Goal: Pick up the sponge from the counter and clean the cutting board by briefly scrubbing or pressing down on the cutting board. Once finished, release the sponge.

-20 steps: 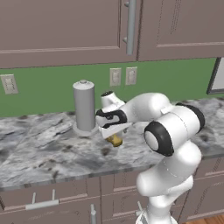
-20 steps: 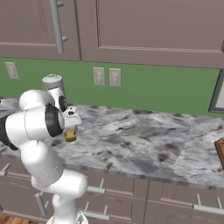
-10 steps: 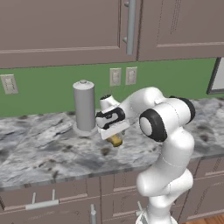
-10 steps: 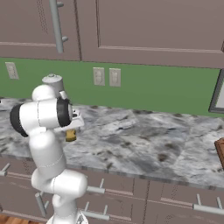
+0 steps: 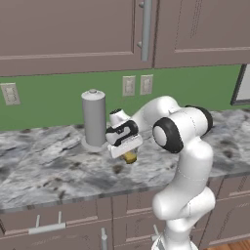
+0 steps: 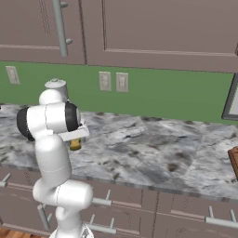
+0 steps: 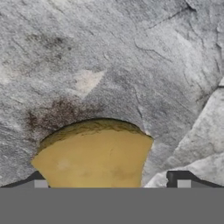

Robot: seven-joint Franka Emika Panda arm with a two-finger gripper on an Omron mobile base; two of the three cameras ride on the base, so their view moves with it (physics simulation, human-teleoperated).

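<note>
The yellow-orange sponge (image 7: 94, 159) lies on the marbled counter (image 7: 131, 61), midway between its front and back edges, also seen as the sponge (image 5: 130, 157) and sponge (image 6: 75, 145). My gripper (image 7: 109, 183) hangs straight over it, open, its dark fingertips (image 7: 178, 179) standing either side of the block, with a gap on the right side. From the side, the gripper (image 5: 127, 149) points down just above the sponge. A corner of the reddish-brown cutting board (image 6: 234, 161) shows far off at the right end of the counter (image 6: 153, 153).
A tall grey canister (image 5: 93, 120) stands on a round base just behind and left of the hand, also seen as the canister (image 6: 56, 86). Wall outlets (image 5: 136, 85) sit on the green backsplash. Cabinets hang above, drawers run below the counter edge.
The arm's elbow has swung up and over while the hand sank slightly toward the sponge. The jaws stay wide and the sponge has not moved.
</note>
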